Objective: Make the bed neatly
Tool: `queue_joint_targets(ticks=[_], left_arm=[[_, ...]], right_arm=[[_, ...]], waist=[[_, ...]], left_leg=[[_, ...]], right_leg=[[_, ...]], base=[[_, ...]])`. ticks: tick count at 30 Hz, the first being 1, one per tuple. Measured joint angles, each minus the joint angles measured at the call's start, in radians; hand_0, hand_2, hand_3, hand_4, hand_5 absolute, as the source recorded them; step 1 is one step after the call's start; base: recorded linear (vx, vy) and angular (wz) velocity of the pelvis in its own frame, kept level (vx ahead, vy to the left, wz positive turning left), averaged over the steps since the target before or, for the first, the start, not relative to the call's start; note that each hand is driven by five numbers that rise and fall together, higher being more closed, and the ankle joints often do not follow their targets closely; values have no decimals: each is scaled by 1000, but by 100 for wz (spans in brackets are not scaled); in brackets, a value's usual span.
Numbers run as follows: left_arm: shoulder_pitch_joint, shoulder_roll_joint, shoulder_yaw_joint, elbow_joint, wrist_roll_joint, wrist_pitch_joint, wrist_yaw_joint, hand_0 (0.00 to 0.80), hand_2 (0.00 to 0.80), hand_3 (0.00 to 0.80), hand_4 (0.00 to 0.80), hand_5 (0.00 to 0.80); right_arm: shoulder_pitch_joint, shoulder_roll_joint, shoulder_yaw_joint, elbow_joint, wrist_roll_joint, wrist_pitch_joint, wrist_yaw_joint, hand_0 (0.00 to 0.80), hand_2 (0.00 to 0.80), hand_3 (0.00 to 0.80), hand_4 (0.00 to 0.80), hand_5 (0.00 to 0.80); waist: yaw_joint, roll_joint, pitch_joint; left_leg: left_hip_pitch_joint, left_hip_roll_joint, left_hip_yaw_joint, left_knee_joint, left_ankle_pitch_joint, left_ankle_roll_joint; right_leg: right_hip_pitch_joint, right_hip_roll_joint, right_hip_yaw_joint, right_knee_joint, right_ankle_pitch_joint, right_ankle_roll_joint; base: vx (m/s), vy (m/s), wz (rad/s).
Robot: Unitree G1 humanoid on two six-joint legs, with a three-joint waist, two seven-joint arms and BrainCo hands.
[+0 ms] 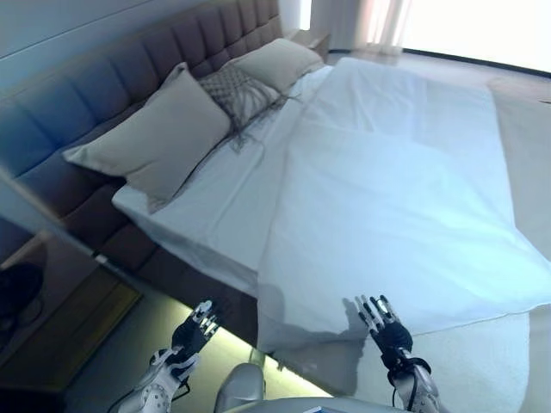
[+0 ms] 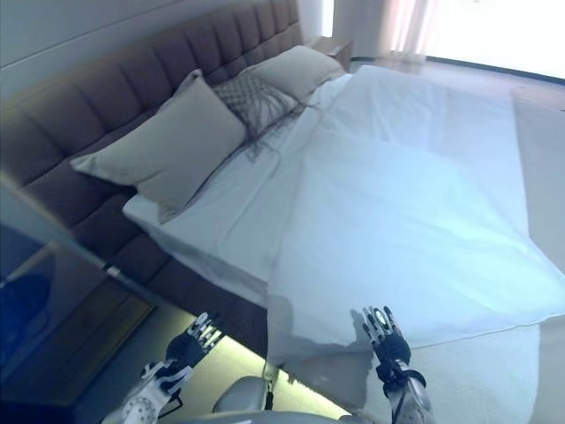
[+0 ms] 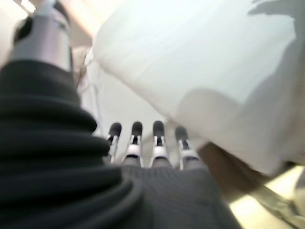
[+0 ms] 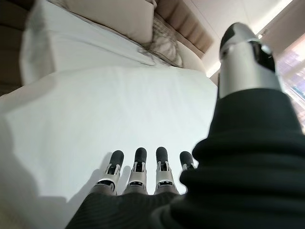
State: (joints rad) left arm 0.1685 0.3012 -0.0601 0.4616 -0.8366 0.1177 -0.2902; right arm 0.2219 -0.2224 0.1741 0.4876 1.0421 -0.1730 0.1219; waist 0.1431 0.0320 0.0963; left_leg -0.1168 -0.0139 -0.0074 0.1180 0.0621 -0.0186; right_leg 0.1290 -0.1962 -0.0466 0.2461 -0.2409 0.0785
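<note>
A white duvet (image 1: 405, 189) lies spread flat over the bed, its near edge hanging over the bed's side. Above it the white sheet (image 1: 232, 189) shows bare up to the pillows. A large beige pillow (image 1: 159, 138) leans on the padded headboard (image 1: 95, 86), with a patterned cushion (image 1: 237, 90) and a second beige pillow (image 1: 280, 62) beyond it. My left hand (image 1: 196, 327) hovers open beside the bed's side, off the duvet's corner. My right hand (image 1: 385, 323) is open above the duvet near its hanging edge, holding nothing.
A wooden bedside table (image 1: 52, 327) stands at the lower left by the headboard. A lit strip (image 1: 232, 344) runs along the bed's base. Pale carpet (image 1: 525, 129) lies beyond the bed's far side, with curtains (image 1: 387, 21) at the back.
</note>
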Motion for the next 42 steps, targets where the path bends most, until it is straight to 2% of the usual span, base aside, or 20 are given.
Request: queue_joint_targets(ticks=[2, 4, 8, 10, 16, 19, 20, 22, 24, 27, 29, 30, 31, 32, 35, 37, 39, 40, 41, 42], left_arm=[[-47, 13, 3, -5, -1, -14, 6, 0, 0, 0, 0, 0], [-67, 44, 4, -12, -1, -29, 6, 0, 0, 0, 0, 0], [-75, 62, 3, -12, -7, -44, 9, 0, 0, 0, 0, 0], [-73, 48, 3, -11, -9, -43, 19, 0, 0, 0, 0, 0], [17, 20, 4, -25, -23, -32, 12, 0, 0, 0, 0, 0], [6, 2, 2, -25, -24, -1, 12, 0, 0, 0, 0, 0], [-3, -14, 1, -21, -34, 8, 13, 0, 0, 0, 0, 0], [-14, -36, -5, -2, -50, 27, 14, 0, 0, 0, 0, 0], [-27, -40, -29, -1, -50, 40, 14, 0, 0, 0, 0, 0], [-97, -23, -67, -5, -50, 67, 30, 0, 0, 0, 0, 0], [-151, -19, -76, -6, -50, 91, 30, 0, 0, 0, 0, 0], [-173, -13, -81, -6, -50, 96, 30, 0, 0, 0, 0, 0], [-179, -3, -85, -6, -50, 101, 29, 0, 0, 0, 0, 0], [-176, 20, -86, -9, -50, 109, 29, 0, 0, 0, 0, 0], [-175, 87, -86, -10, -50, 112, 36, 0, 0, 0, 0, 0], [-175, 104, -83, -10, -50, 112, 38, 0, 0, 0, 0, 0], [-172, 113, -75, -10, -50, 112, 39, 0, 0, 0, 0, 0], [-166, 116, -60, -11, -49, 111, 39, 0, 0, 0, 0, 0], [-149, 105, -40, -17, -49, 111, 41, 0, 0, 0, 0, 0], [-130, 104, -40, -31, -49, 112, 40, 0, 0, 0, 0, 0]], right_arm=[[-10, 19, 0, -1, -6, 0, -8, 0, 0, 0, 0, 0], [-43, 38, 2, -2, -18, 0, -7, 0, 0, 0, 0, 0], [-88, 35, 2, -10, -31, -4, -15, 0, 0, 0, 0, 0], [-107, 28, 2, -8, -31, -3, -30, 0, 0, 0, 0, 0], [-56, -23, -1, -10, -31, 7, -38, 0, 0, 0, 0, 0], [-42, -58, -8, -10, -27, 16, -61, 0, 0, 0, 0, 0], [-46, -71, -8, -8, -18, 21, -71, 0, 0, 0, 0, 0], [-82, -71, -8, 15, 8, 24, -88, 0, 0, 0, 0, 0], [-112, -67, -17, 24, 13, 24, -102, 0, 0, 0, 0, 0], [-122, -57, -72, 28, 69, 23, -140, 0, 0, 0, 0, 0], [-118, -43, -143, 56, 97, 17, -185, 0, 0, 0, 0, 0], [-120, -41, -168, 80, 111, 10, -198, 0, 0, 0, 0, 0], [-120, -43, -181, 105, 132, 7, -204, 0, 0, 0, 0, 0], [-111, -40, -188, 118, 152, 7, -207, 0, 0, 0, 0, 0], [-114, -41, -218, 155, 170, 10, -197, 0, 0, 0, 0, 0], [-147, -62, -273, 236, 178, 23, -180, 0, 0, 0, 0, 0], [-179, -84, -323, 311, 203, 46, -161, 0, 0, 0, 0, 0], [-178, -85, -328, 332, 207, 58, -152, 0, 0, 0, 0, 0], [-174, -87, -329, 348, 209, 74, -145, 0, 0, 0, 0, 0], [-155, -85, -329, 350, 210, 84, -142, 0, 0, 0, 0, 0]], waist=[[13, -12, -4], [11, -14, -5], [15, -25, -10], [14, -21, -8], [13, -10, -3], [4, 7, 5], [-13, 11, 6], [-31, 14, 10], [-61, 10, 11], [-103, 1, 10], [-109, -10, 13], [-110, -16, 17], [-113, -12, 18], [-111, -17, 16], [-101, -43, 6], [-101, -59, 14], [-101, -69, 29], [-97, -83, 38], [-97, -62, 48], [-97, -53, 54]], left_leg=[[21, -16, 52, 12, -29, 23], [36, -17, 77, 8, -35, 27], [-3, -9, 85, 25, -37, 9], [-35, 11, 82, 49, -38, -7], [-36, 88, 56, 20, -21, -61], [-51, 116, 90, 4, 4, -64], [-52, 122, 92, 9, 17, -65], [-50, 115, 89, 26, 18, -63], [-34, 97, 101, 51, -30, -45], [-11, 43, 111, 38, -43, -20], [24, 21, 123, -5, -44, -16], [43, 11, 118, -22, -38, -7], [62, 11, 113, -32, -23, 16], [74, 11, 112, -35, -24, 22], [48, 12, 114, -23, -30, 26], [21, 11, 116, 1, -34, 20], [-1, 19, 107, 41, -47, 2], [-7, 33, 107, 69, -60, -18], [-26, 82, 81, 119, -80, -46], [-38, 130, 66, 150, -94, -70]], right_leg=[[-24, -60, -54, 86, 5, 7], [-34, -85, -97, 90, 19, 26], [-14, -70, -129, -52, 26, 47], [-6, -48, -133, -120, 48, 98], [9, 37, -152, -157, 59, 41], [11, 56, -184, -149, 61, 35], [5, 54, -190, -137, 60, 32], [7, 39, -187, -120, 50, 36], [13, 5, -182, -90, 36, 47], [17, -45, -183, -28, 29, 57], [-37, -91, -189, 130, 31, 53], [-83, -114, -189, 244, 39, 39], [-127, -130, -177, 345, 62, 6], [-165, -147, -170, 398, 73, 5], [-221, -169, -151, 224, 64, 43], [-203, -171, -118, 89, 108, 117], [-140, -170, -105, -54, 160, 127], [-111, -161, -115, -97, 189, 130], [-87, -110, -127, -110, 203, 136], [-83, -62, -134, -108, 189, 109]], base=[[159, 96, -46], [40, -3, -54], [-62, -92, -32], [-32, -97, -14], [-47, -33, 6], [-109, 56, 32], [-47, 151, 26], [69, 242, 1], [109, 243, -16], [86, 243, 9], [100, 183, 31], [117, -57, 24], [100, -137, 17], [100, -293, 7], [98, -365, 2], [63, -387, 3], [49, -344, 3], [79, -289, 8], [64, -164, 4], [17, -23, 4]])
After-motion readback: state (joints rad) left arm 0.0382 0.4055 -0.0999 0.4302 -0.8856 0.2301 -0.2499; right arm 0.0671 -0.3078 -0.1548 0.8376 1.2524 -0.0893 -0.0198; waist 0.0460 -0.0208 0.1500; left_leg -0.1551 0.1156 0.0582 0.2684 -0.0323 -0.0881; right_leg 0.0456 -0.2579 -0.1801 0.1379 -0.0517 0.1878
